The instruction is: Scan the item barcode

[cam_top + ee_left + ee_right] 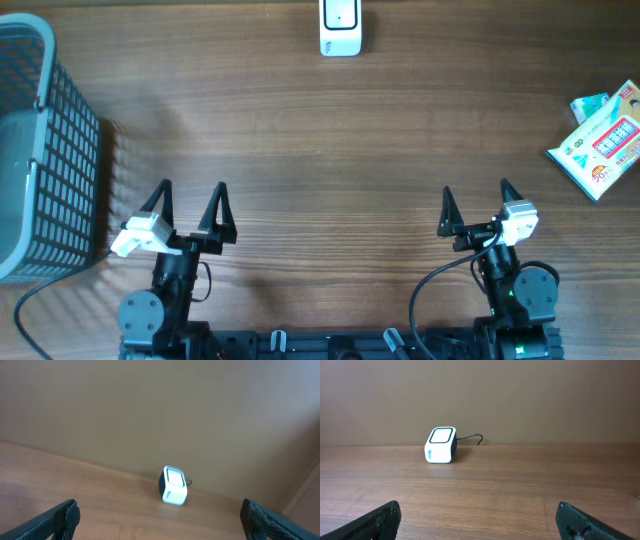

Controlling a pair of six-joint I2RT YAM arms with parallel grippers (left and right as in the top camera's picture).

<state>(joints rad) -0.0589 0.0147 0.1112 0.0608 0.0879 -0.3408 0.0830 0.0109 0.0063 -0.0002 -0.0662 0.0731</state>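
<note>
A flat packet (pixel 600 140) printed in white, blue and red lies on the wooden table at the far right; no barcode shows on it. At the back centre stands a small white scanner (pixel 340 28), also seen as the white scanner (pixel 174 486) and the white scanner (pixel 441 445) from the wrists. My left gripper (pixel 192 197) is moving above the table at the front left, open, nothing between its fingers (pixel 55 522). On the front right my right gripper (pixel 477 200) is open too, its black fingers (pixel 577 522) wide apart and empty. Both are far from the packet and the scanner.
A grey mesh basket (pixel 50 150) stands at the left edge of the table. A thin cable (pixel 472 437) trails from behind the scanner. Bare wood lies between the grippers and the scanner.
</note>
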